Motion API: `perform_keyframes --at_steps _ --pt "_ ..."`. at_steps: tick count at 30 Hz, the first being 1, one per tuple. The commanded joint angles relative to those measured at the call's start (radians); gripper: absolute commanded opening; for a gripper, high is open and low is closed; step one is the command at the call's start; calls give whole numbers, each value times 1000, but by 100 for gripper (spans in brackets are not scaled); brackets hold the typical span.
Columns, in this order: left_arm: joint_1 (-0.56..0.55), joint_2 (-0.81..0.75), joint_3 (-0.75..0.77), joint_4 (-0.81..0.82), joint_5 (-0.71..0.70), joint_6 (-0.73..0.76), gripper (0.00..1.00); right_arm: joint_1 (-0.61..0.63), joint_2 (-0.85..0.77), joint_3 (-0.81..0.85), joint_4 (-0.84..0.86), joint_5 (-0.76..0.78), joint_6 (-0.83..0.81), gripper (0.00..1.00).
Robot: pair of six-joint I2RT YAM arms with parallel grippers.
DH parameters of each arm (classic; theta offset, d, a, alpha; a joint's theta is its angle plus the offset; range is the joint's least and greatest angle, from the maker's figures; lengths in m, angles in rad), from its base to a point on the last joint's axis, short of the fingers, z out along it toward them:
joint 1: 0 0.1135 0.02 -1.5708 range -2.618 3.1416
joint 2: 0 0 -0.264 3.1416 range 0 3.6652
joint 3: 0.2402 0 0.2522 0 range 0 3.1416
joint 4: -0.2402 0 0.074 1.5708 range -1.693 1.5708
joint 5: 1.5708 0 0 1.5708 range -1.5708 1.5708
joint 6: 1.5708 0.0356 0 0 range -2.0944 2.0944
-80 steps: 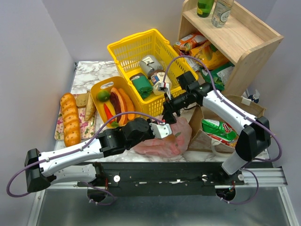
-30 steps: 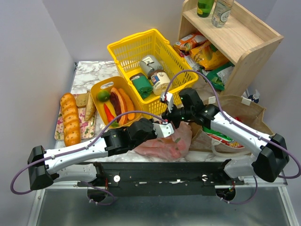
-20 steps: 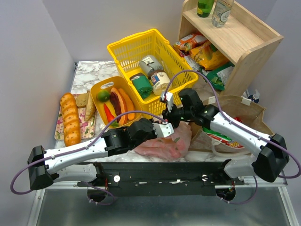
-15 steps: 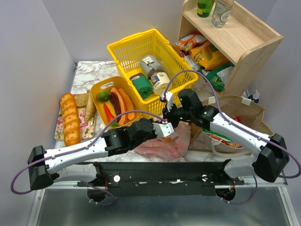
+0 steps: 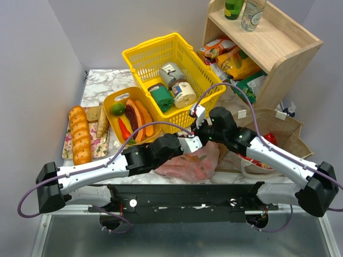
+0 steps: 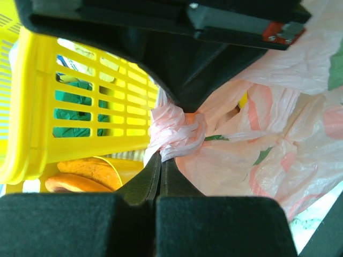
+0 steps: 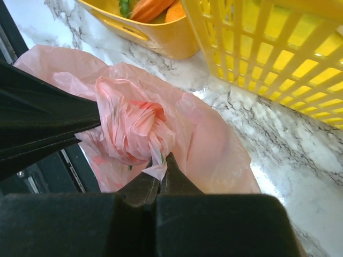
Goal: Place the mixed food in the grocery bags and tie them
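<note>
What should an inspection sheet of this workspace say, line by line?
Surface: marble table, crowded.
Job's things: pink bag lies at the near edge, neck bunched; paper bag stands at the right; toy food sits in a tub.
Clutter: basket holding rolls; bread at the left.
Grippers: left gripper and right gripper are both shut on the pink bag's neck.
Cables: purple cables arc over the tub and basket; no snag seen.
Surroundings: wooden shelf with packets and bottles; grey walls.
</note>
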Motion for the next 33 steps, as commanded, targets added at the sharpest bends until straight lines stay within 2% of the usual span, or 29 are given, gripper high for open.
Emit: perform_keyframes --at_steps 1,5,6,8,9,12,15,20,23,24,29,33 --pt "-4 7 0 -6 -92 -9 0 -3 -62 -12 16 94 4 1" --pt "-4 30 0 6 -118 -6 0 -3 -67 10 -8 -36 4 1" --pt "-4 31 2 12 -120 -6 0 -3 -68 14 -16 -59 4 5" --pt "-4 25 -1 30 -126 -3 0 -5 -67 31 -28 -131 4 19" --pt "-4 20 -6 40 -129 8 0 -6 -65 43 -54 -137 5 41" --pt "-4 -12 -26 72 -121 26 0 -28 -59 94 -131 -156 4 67" --pt "-4 -41 -46 87 -98 39 0 -81 -82 118 -179 -190 -1 73" --pt "-4 -59 -64 95 -68 59 0 -207 -125 123 -186 -306 4 73" --pt "-4 -59 -66 96 -58 65 0 -255 -90 167 -191 -331 -6 67" --pt "-4 -58 -64 96 -57 66 0 -261 -72 183 -191 -332 -9 61" --pt "-4 -55 -58 96 -54 77 0 -262 117 319 -212 -351 -45 44" --pt "-4 -53 -58 90 -63 79 0 -264 240 408 -289 -366 -107 40"
